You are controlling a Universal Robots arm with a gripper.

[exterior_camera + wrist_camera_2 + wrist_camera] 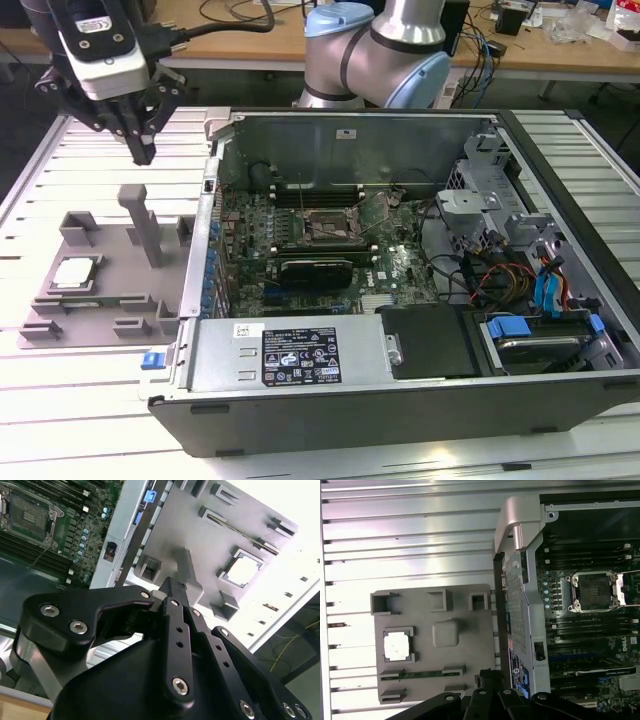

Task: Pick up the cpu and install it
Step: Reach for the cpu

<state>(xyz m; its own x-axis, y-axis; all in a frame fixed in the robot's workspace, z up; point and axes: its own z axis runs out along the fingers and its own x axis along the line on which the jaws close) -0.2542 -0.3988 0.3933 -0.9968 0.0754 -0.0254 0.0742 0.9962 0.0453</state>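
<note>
Silver-topped, the cpu (75,272) is being cradled, position fixed, in a recess at the edge of the grey fixture tray (115,285) opposite the computer case (215,352), while the closed, empty gripper (143,155) is being held above.

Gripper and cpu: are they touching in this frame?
Apart. In the exterior view the gripper hangs in the air above the grey fixture tray, while the cpu lies in its pocket on that tray, a plain gap between them.
</note>
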